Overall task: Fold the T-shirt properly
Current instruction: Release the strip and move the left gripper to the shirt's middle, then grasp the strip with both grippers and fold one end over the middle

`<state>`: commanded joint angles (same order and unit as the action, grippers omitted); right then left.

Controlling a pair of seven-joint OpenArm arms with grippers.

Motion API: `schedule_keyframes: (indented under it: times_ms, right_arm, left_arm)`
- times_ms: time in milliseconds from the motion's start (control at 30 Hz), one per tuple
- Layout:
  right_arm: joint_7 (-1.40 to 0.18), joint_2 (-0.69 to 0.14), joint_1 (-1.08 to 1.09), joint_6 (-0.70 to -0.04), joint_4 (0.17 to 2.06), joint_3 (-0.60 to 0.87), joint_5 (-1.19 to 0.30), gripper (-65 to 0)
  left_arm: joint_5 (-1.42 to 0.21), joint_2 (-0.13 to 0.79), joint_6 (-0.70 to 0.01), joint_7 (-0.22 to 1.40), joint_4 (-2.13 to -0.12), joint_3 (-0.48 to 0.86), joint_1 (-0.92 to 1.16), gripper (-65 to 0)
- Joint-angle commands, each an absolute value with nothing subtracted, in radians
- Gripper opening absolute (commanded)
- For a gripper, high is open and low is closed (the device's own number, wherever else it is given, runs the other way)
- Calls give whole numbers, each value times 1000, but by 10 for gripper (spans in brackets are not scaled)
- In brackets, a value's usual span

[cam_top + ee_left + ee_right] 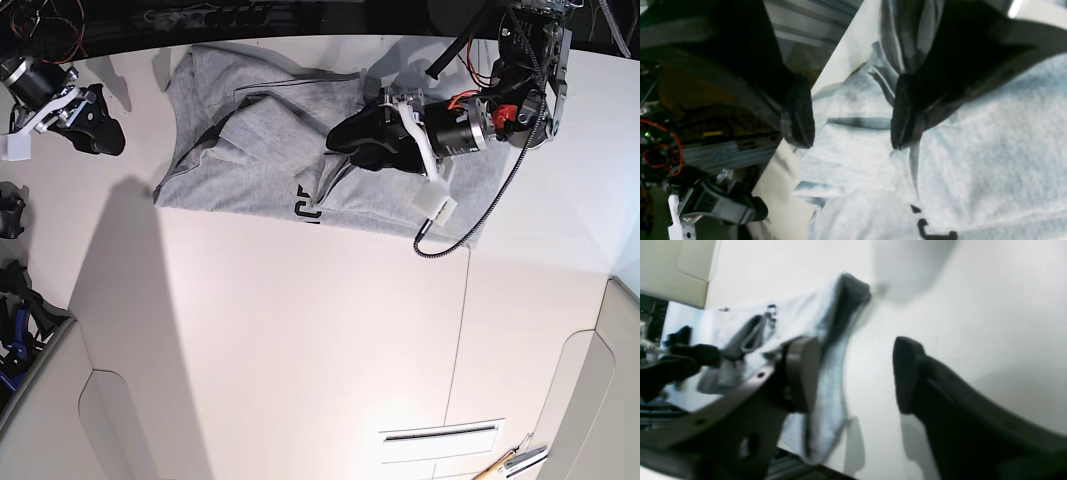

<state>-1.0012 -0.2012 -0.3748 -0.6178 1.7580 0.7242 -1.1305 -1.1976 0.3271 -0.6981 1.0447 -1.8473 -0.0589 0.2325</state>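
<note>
- The left hand (853, 113) sits low over the T-shirt (260, 160), its two dark fingers (800, 113) spread apart with only loose grey cloth showing between them.
- Behind the finger on the wrist view's right, a bunch of the cloth rises in dark folds; whether that finger is pressing it cannot be told.
- In the base view this left hand (345, 140) is over the middle of the shirt, its arm reaching in from the right.
- The right hand (853, 373) is held apart too, nothing between its fingers, with bare white worktop (973, 306) behind the gap.
- In the base view the right hand (95, 125) hangs at the left edge, beside the shirt and clear of it.
- The T-shirt lies crumpled and partly doubled over at the far side of the worktop (300, 350), with black lettering (305, 207) showing at its near edge.
</note>
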Motion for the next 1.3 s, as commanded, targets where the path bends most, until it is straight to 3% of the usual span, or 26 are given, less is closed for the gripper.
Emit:
schedule_keyframes:
  times_ms: [200,433,533,767,1000,1133,1300]
  right_arm:
    - [-975,-138,-374,-617,2029,666,-1085,-650]
    - [-813,-133,-340,-606,2047,232,-826,-650]
    - [-773,-133,-297,-602,2000,138,-679,-650]
    - [-751,-138,-253,-603,1728,125,-607,-650]
    - [-630,-223,-235,-599,1549,127,-583,-650]
    - [-646,-224,-233,-598,1555,127,-676,-650]
    - [-735,-218,-234,-598,1696,177,-772,-650]
  left_arm:
    - [-1182,328,-698,1052,-1962,-57,233,-259]
    - [-1064,330,-698,1044,-1970,-57,233,-307]
    - [-1065,330,-698,1045,-1970,-57,234,-307]
    - [-1026,332,-698,1056,-1970,-57,239,-307]
    - [-1030,332,-698,1051,-1969,-58,255,-307]
    - [-1031,332,-698,1051,-1969,-58,255,-307]
    - [-1027,332,-698,1051,-1969,-57,255,-307]
